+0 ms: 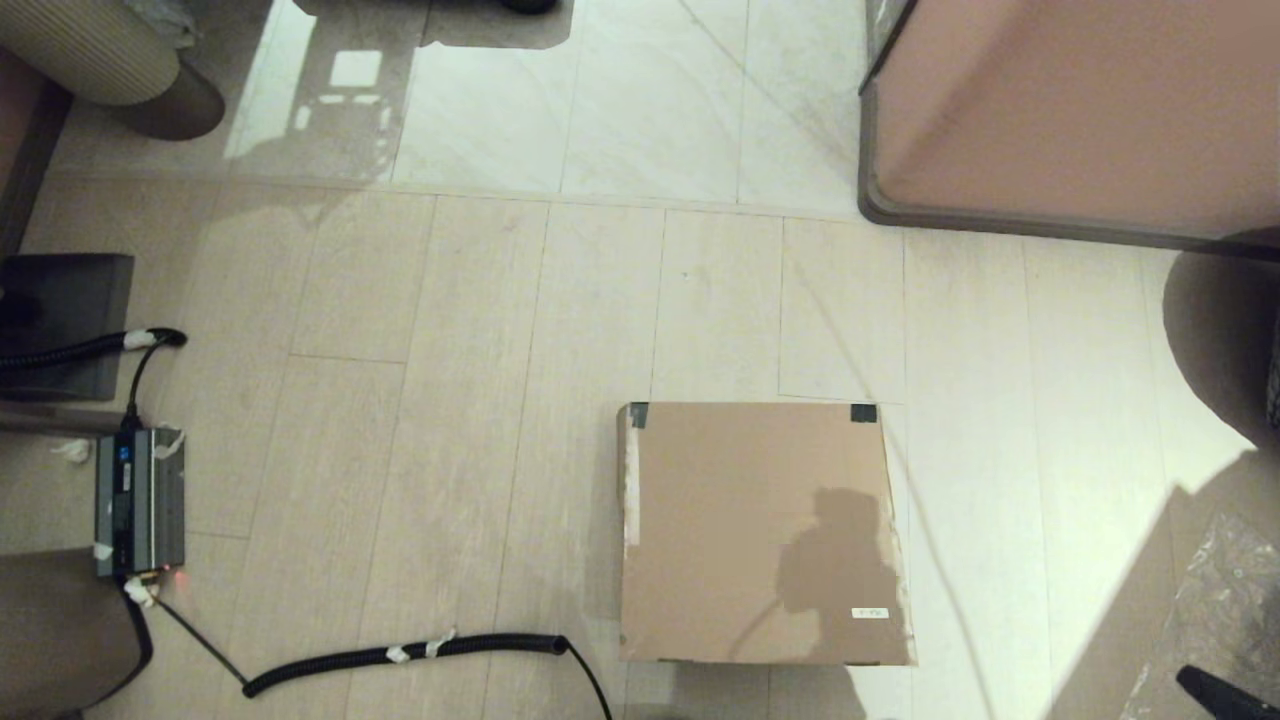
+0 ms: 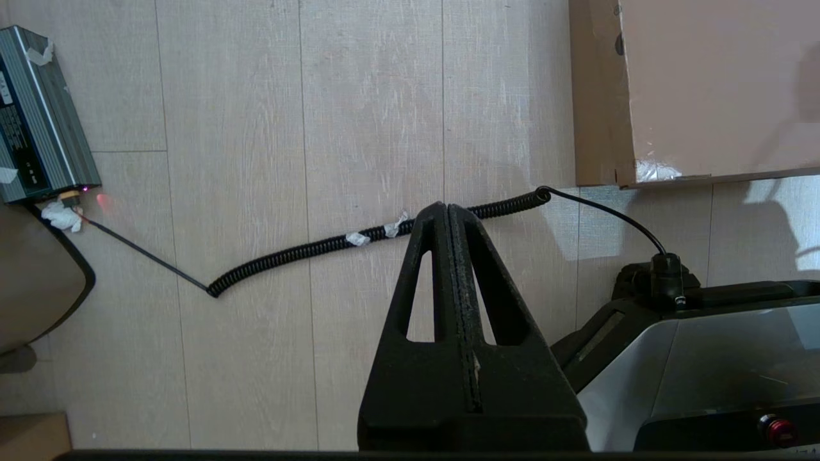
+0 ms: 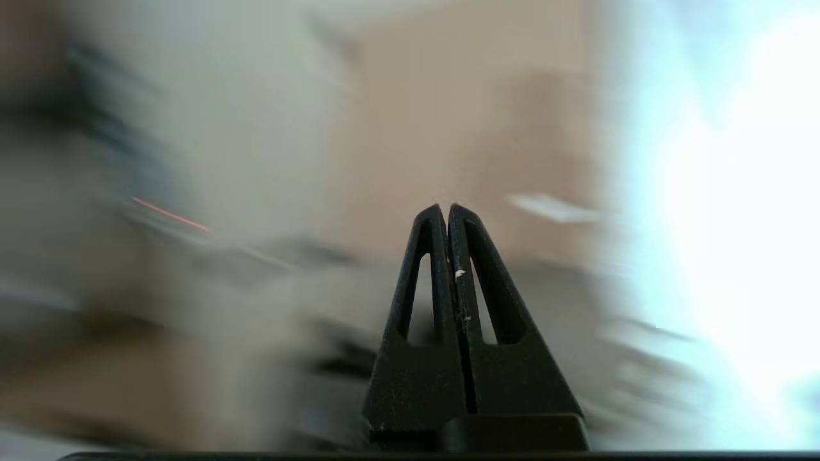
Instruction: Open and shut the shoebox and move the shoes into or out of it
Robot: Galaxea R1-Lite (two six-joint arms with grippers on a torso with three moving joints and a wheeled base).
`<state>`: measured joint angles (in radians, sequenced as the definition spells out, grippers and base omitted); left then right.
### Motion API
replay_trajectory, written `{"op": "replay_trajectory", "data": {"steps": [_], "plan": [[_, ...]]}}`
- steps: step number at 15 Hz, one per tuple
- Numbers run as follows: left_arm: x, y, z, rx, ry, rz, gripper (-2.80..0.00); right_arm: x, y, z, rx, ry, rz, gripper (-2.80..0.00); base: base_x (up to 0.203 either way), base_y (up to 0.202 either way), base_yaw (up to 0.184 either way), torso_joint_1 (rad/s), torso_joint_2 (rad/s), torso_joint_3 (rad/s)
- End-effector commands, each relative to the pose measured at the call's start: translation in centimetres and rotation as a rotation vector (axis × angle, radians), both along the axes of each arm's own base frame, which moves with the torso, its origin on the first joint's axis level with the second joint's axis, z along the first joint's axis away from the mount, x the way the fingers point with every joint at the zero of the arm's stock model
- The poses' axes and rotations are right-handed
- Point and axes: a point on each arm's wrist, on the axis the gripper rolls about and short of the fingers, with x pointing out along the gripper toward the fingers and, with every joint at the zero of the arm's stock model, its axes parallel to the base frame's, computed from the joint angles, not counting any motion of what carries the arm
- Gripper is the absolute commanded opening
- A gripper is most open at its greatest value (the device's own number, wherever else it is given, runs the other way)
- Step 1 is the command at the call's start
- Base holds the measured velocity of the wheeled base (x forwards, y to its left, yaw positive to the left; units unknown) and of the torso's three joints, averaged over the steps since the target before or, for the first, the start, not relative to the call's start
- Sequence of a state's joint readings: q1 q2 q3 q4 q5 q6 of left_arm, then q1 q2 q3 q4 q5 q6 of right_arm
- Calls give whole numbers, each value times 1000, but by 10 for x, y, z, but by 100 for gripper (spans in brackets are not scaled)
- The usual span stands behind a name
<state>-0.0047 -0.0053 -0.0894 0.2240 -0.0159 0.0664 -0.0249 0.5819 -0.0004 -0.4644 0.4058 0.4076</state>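
The shoebox point(image 1: 765, 535) stands on the floor right of centre, its plain brown lid down, with dark tape at the two far corners and a small white label point(image 1: 869, 612) near the front. The shoes are out of view. My left gripper point(image 2: 447, 206) hangs shut and empty above the floor to the left of the box, whose near corner point(image 2: 705, 89) shows in the left wrist view. My right gripper point(image 3: 446, 208) is shut with nothing between its fingers, and a brown surface lies ahead of it. Its dark tip point(image 1: 1215, 692) shows at the head view's lower right corner.
A coiled black cable point(image 1: 400, 655) runs across the floor from a grey power unit point(image 1: 140, 500) to my base point(image 2: 705, 358). A large pinkish-brown furniture block point(image 1: 1070, 110) stands at the back right. Crinkled clear plastic point(image 1: 1225, 590) lies at the right, a dark block point(image 1: 60, 320) at the left.
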Motion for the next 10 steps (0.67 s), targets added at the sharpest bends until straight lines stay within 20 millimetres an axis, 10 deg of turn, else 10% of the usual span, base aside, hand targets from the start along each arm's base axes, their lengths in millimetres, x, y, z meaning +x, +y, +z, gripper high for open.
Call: {"op": "replay_trajectory", "data": {"steps": [1, 5, 10], "plan": [[0, 0, 0, 1, 9, -1, -280, -6, -2, -27, -369, 156, -22, -280, 0, 0, 0, 0, 0, 0], [0, 0, 0, 1, 9, -3, -280, -17, -8, -41, -572, 418, -175, -280, 0, 0, 0, 0, 0, 0], [0, 0, 0, 7, 5, -3, -280, -38, -8, -39, -534, 148, -74, -280, 0, 0, 0, 0, 0, 0]]}}
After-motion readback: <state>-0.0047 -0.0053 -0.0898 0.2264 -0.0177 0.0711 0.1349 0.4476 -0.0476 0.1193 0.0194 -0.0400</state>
